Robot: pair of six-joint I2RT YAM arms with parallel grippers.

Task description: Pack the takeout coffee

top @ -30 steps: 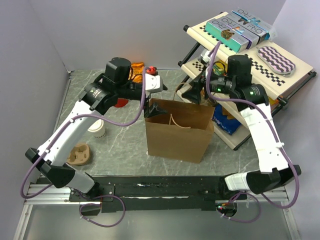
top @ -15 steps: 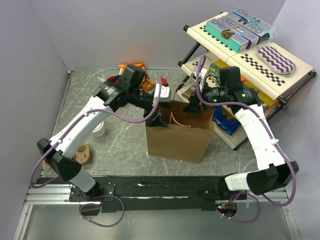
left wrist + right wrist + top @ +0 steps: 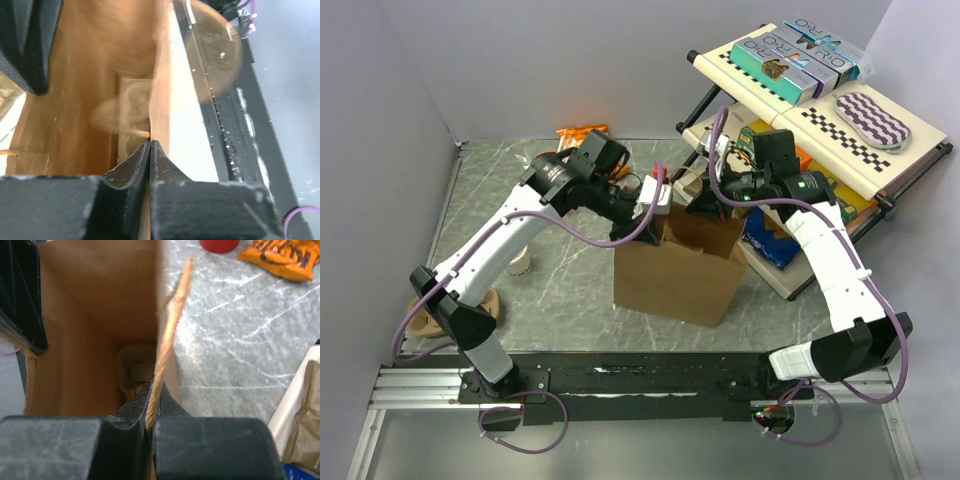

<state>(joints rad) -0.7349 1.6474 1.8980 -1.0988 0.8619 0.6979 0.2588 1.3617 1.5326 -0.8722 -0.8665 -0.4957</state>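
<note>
Left end effector (image 3: 150, 142) clamps brown paper bag (image 3: 675, 275) rim; right end effector (image 3: 152, 390) pinches opposite rim. Takeout coffee (image 3: 519, 264) stands upright, axis vertical, on table (image 3: 570, 285) well left of left end effector.

The paper bag (image 3: 675, 275) stands between coffee cup (image 3: 521, 264) and shelf rack (image 3: 892, 160).

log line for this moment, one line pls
left gripper: shut on brown paper bag rim | right gripper: shut on opposite rim | takeout coffee: outside bag, not packed
</note>
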